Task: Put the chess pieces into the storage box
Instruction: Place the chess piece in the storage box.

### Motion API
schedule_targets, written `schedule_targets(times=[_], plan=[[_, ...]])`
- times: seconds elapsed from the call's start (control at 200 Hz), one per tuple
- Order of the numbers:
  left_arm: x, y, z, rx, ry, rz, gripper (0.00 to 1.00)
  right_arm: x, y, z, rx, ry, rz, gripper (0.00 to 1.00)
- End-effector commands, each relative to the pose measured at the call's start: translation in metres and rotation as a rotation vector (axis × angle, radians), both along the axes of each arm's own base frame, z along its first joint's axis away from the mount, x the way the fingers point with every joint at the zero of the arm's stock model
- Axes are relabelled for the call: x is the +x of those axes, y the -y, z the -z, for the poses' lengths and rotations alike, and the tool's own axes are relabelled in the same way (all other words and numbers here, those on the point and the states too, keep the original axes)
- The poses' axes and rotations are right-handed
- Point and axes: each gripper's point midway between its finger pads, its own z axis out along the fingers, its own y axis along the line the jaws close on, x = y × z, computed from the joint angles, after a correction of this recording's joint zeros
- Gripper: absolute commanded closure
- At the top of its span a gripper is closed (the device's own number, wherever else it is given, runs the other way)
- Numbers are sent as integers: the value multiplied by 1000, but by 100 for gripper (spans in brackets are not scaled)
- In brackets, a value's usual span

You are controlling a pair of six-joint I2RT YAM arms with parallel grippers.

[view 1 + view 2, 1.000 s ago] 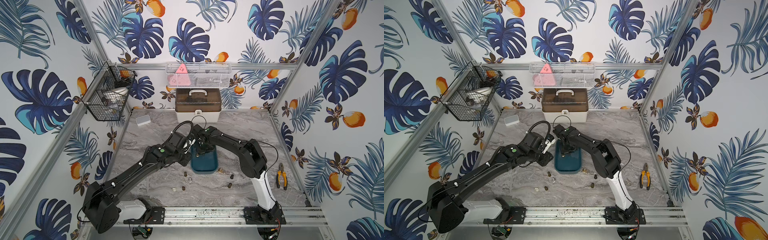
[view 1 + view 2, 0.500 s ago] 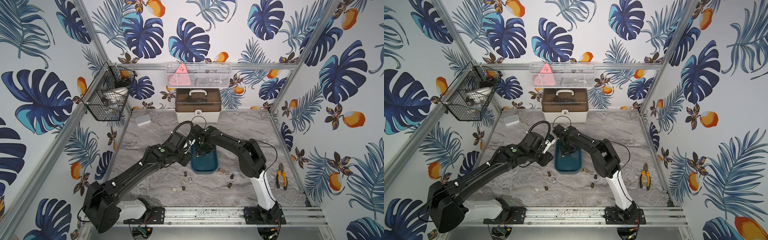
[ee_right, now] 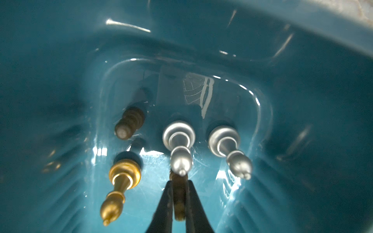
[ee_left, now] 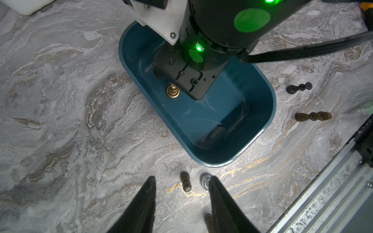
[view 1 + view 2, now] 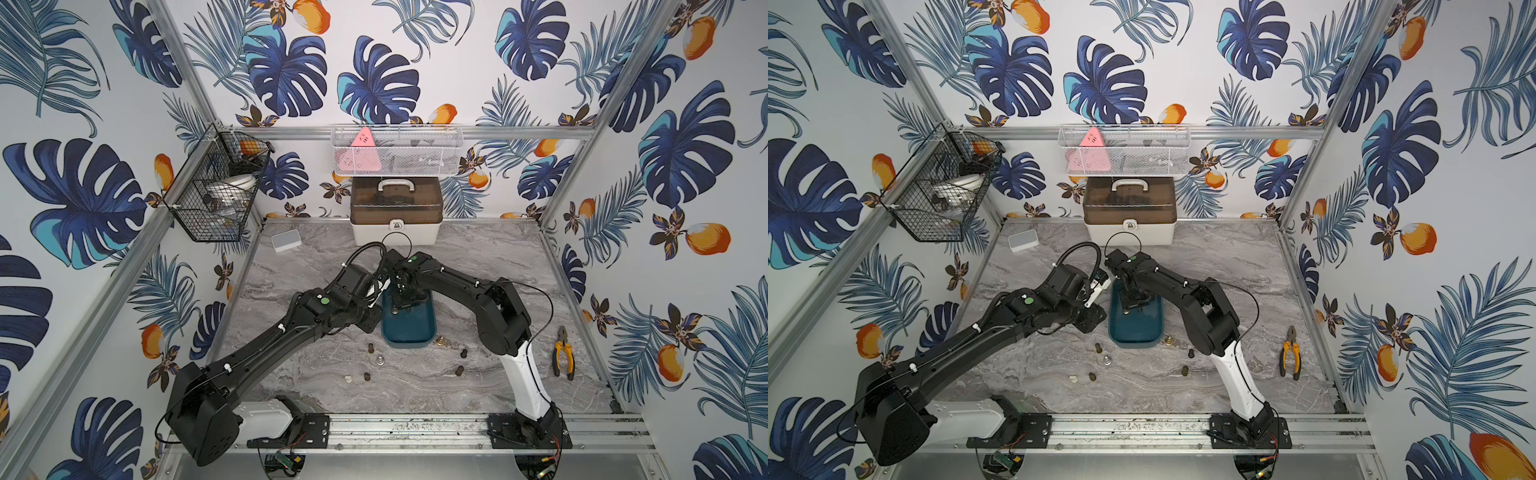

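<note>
Right gripper (image 3: 179,182) barely moved, pinched brass piece (image 3: 179,201) upright in storage box (image 3: 302,100)

Robotics lab test cell. Aluminium framing (image 5: 519,132) boxes in leaf-print walls (image 5: 457,50) and a marble-look desk (image 5: 498,249). Robot arms (image 5: 266,345) stand bolted to a rail (image 5: 415,428).

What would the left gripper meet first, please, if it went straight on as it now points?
Likely the dark brown chess piece just beyond the open jaws of the left gripper; the storage box lies farther on. Depth is unclear.
</note>
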Motion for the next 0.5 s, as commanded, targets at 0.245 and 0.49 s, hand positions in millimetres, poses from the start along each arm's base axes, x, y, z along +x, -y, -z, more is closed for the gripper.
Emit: schedule_targets(times=[0.245, 0.49], plan=[[2, 0, -4, -11, 6, -6, 53, 2, -8, -17, 40, 28, 6, 69], [1, 5, -10, -45, 15, 11, 53, -8, -5, -64, 118, 81, 13, 57]])
